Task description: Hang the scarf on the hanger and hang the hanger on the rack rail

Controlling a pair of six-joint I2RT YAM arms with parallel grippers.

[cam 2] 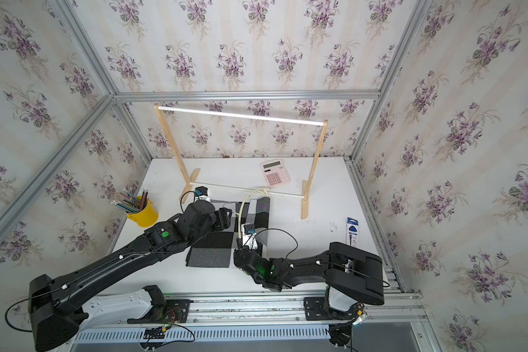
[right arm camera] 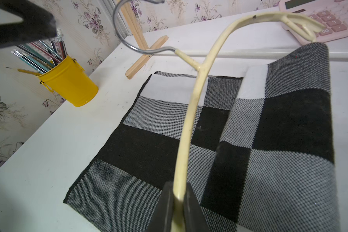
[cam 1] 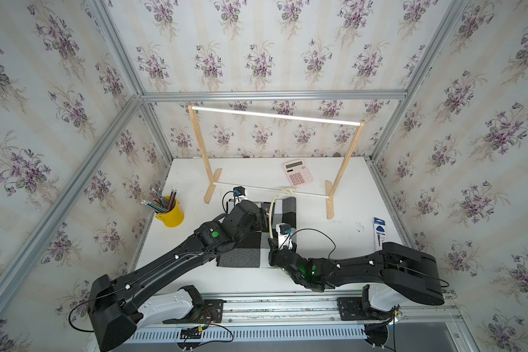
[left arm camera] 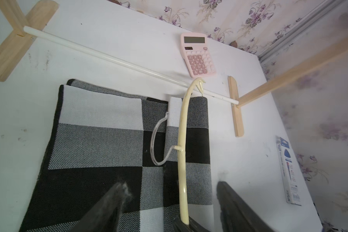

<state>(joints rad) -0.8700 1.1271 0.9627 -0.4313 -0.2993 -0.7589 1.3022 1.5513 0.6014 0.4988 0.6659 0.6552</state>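
The black, white and grey checked scarf (cam 1: 241, 254) (cam 2: 209, 253) (left arm camera: 100, 144) (right arm camera: 149, 144) lies flat on the white table. One strip of it (right arm camera: 289, 120) is folded up over the hanger's lower bar. The cream hanger (cam 1: 271, 210) (cam 2: 242, 210) (left arm camera: 182, 140) (right arm camera: 189, 120) is tilted above the cloth, with its metal hook (left arm camera: 155, 140) pointing toward the left arm. My right gripper (right arm camera: 178, 188) is shut on the near end of the hanger's arch. My left gripper (left arm camera: 172, 185) is open, with one finger (left arm camera: 119, 192) over the scarf and the other (left arm camera: 229, 196) over bare table; the hanger's arm runs between them.
A wooden rack (cam 1: 346, 152) with white rods stands at the back, its lower rod (cam 1: 256, 187) just beyond the scarf. A pink calculator (cam 1: 298, 173) lies behind that rod. A yellow cup of pencils (cam 1: 169, 211) stands at the left, and a blue pack (cam 1: 379, 233) lies at the right edge.
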